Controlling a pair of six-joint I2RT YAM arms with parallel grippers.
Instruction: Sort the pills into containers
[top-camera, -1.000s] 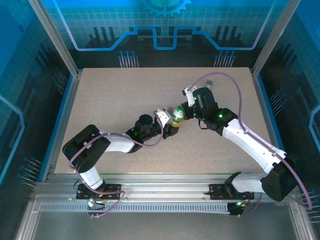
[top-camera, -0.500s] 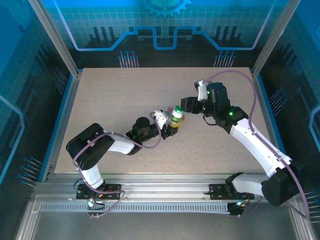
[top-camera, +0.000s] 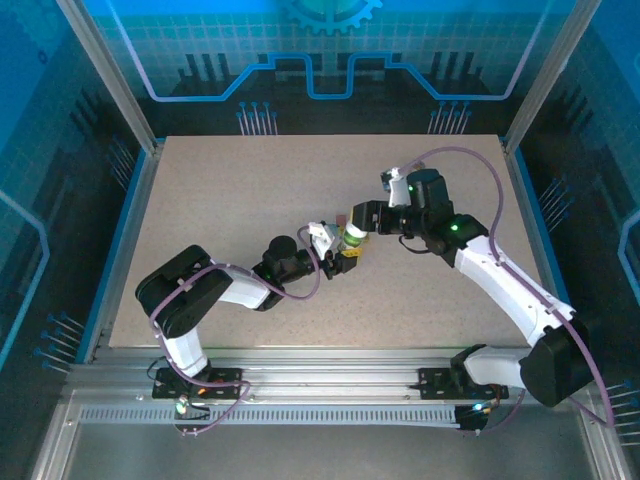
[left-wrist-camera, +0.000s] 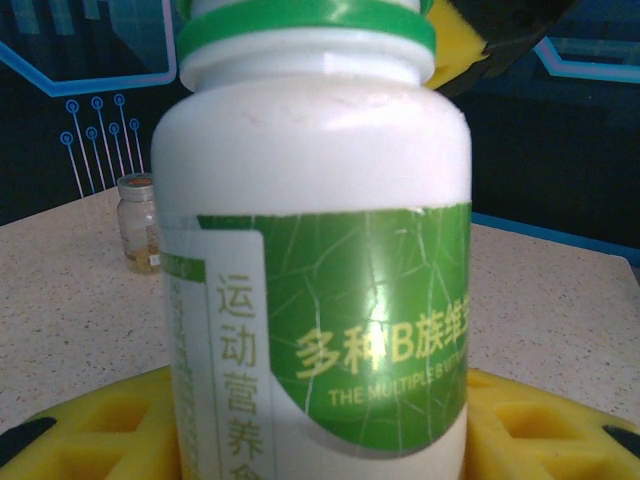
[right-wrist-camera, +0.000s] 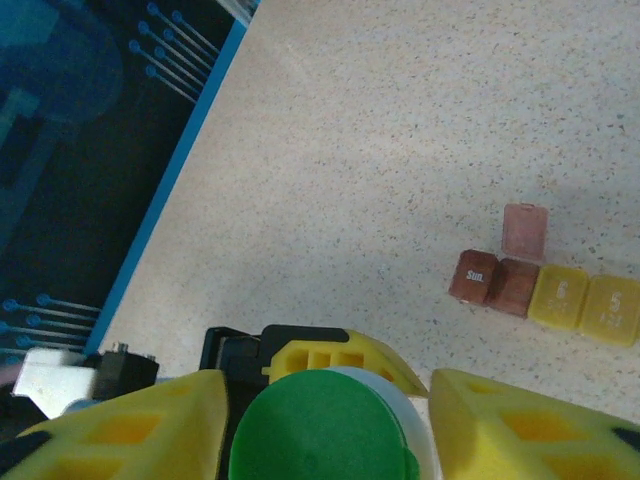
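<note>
Since the earlier frame the right pincer (right-wrist-camera: 328, 398) has been brought back in from where it had drawn off, and it is now set astride the green cap (right-wrist-camera: 320, 435) of the white bottle (left-wrist-camera: 315, 250). Yellow fingers (right-wrist-camera: 130, 425) are seen on either side of the cap, but whether they press on it or merely flank it cannot be told. The bottle is clamped low on its body by the left pincer (left-wrist-camera: 320, 455).

The containers are laid in a row on the surface (right-wrist-camera: 400, 150), apart from the bottle. The dark red boxes (right-wrist-camera: 490, 280) touch the yellow boxes (right-wrist-camera: 585, 305), and one red lid is raised.

A slip is judged the main risk. The bottle is smooth, glossy, round plastic with a slick label, so it could be turned inside the pocketed yellow fingers when the cap is twisted. Were the cap freed with the bottle tilted, the contents could be scattered over the matt, speckled surface, short of the small square boxes.
</note>
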